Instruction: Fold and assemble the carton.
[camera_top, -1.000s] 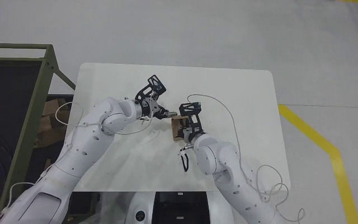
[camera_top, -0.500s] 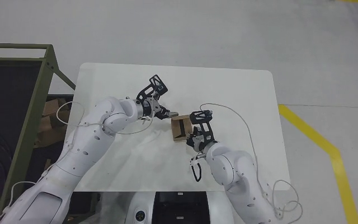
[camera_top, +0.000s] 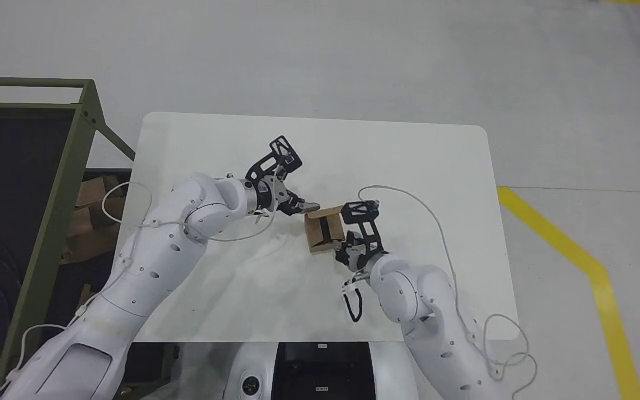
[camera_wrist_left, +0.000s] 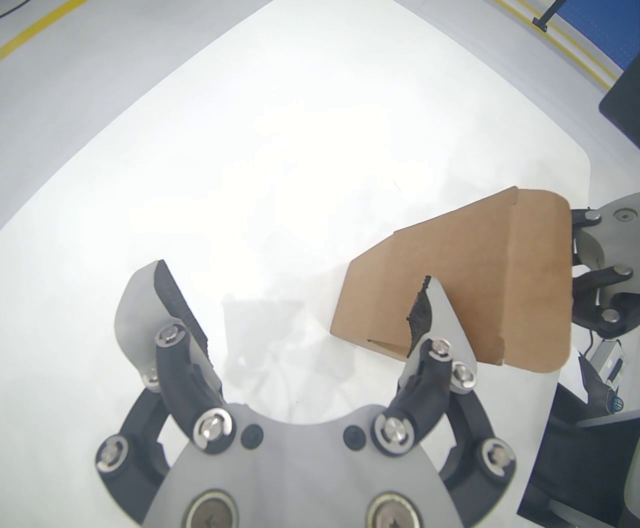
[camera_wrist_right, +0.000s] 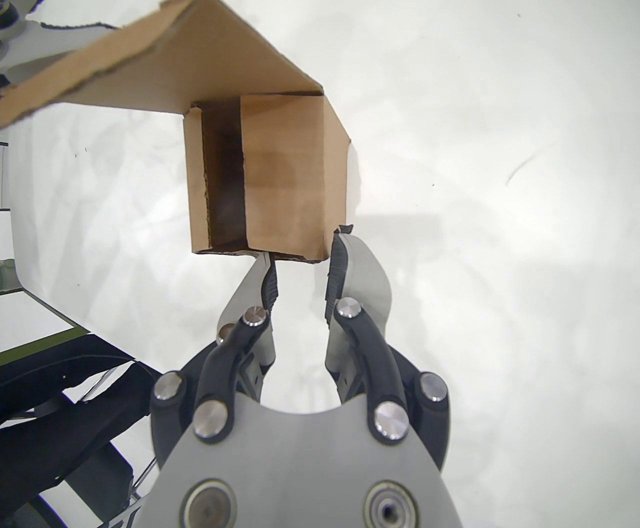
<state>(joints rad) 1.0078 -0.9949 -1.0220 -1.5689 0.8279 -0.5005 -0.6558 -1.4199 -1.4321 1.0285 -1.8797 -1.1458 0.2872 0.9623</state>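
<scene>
A white table (camera_top: 420, 160) with rounded corners takes the middle of the top view, on a pale grey floor (camera_top: 350, 50). Off its edge at 9 to 10 o'clock stands a green metal frame (camera_top: 92, 110) — brown cardboard scraps (camera_top: 88, 205) lie beneath it, near the table's side. At 3 to 4 o'clock a yellow floor line (camera_top: 560, 245) runs at an angle, apart from the table; a thin dark scuff (camera_wrist_right: 520, 170) marks the tabletop

Right end effector (camera_wrist_right: 301, 255) is at the carton's edge.
</scene>
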